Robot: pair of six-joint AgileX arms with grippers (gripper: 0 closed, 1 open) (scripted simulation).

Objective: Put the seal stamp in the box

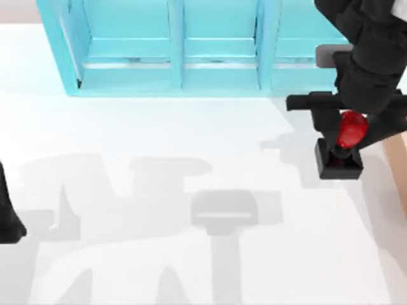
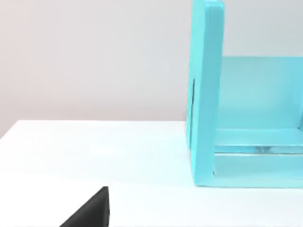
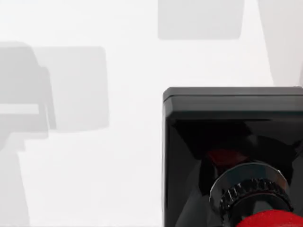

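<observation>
My right gripper (image 1: 343, 136) is at the right side of the table, just in front of the turquoise shelf (image 1: 184, 76), and it sits right over the seal stamp (image 1: 343, 149). From above, the red knob shows between the dark parts of my wrist and the black square base pokes out just below it. I judge I am clamped on the knob, since it lies exactly where my fingers would meet and the wrist view looks straight down onto the knob and its ribbed collar, though I cannot make out the fingers themselves. Holding by the knob makes sense to me: it is the narrow, rounded part, and the heavy base hangs straight beneath it.

The box (image 1: 397, 165) shows as a tan strip at the right edge of the table, just beside the stamp, so I judge there is little travel left. Whether the base touches the table or is raised off it I cannot tell.

My left arm (image 1: 9, 216) is parked at the left edge of the table, far from all this
</observation>
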